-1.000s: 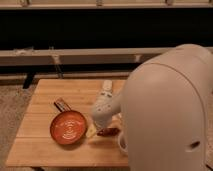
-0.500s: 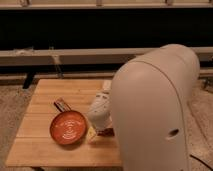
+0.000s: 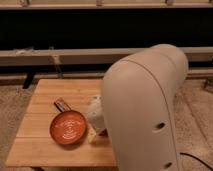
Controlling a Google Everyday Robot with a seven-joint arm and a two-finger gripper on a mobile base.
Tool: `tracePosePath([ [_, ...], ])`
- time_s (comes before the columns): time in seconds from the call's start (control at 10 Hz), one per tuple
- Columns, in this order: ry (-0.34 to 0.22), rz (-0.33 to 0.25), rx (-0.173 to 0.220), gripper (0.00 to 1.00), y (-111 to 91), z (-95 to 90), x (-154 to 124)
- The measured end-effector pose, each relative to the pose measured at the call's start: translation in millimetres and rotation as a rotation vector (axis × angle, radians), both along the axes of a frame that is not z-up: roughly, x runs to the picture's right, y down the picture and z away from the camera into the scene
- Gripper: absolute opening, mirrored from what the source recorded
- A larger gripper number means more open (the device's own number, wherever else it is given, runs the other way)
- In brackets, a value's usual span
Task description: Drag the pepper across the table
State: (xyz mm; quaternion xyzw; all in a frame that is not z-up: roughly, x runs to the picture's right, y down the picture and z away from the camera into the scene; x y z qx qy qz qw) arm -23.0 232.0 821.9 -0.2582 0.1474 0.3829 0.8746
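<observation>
- Arm housing (image 3: 142, 107): cream shell, close to the camera. It fills the right half of the view and hides the worktop's right side.
- Worktop (image 3: 55, 90): light wood planks, low and rectangular. The left part and the front edge are visible, and it stands on a speckled floor (image 3: 200, 115).
- Ledge (image 3: 50, 56): a long pale horizontal rail behind the worktop, with a dark wall above it.
- Pan (image 3: 68, 128): round, orange-red, with a white swirl inside. It sits front-centre on the worktop. Its dark handle (image 3: 61, 104) points up-left toward the back.
- Gripper (image 3: 96, 116): the pale rounded end that sticks out from behind the housing's left edge. It is low over the worktop and just beside the pan's right rim. I cannot tell whether it touches the pan. The jaws are not visible, so I cannot tell whether they are released, clenched or grasping anything.
- Wedge (image 3: 93, 136): pale yellow, on the worktop directly below the gripper, close to the pan's lower-right rim.
- Pepper (image 3: 103, 132): only a dark red sliver shows. It lies on the worktop at the housing's left edge, just right of the wedge and under the gripper. The rest is hidden, so contact with the gripper cannot be judged.
</observation>
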Motion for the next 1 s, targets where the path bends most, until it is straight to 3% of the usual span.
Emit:
tracePosePath([
  [0.3,0.011,-0.050,-0.006,1.00,5,7.5,5],
  [0.6,0.008,-0.075,-0.043,0.99,13,13.4,6],
  [1.0,0.029,-0.042,-0.030,0.64,12,12.2,11],
])
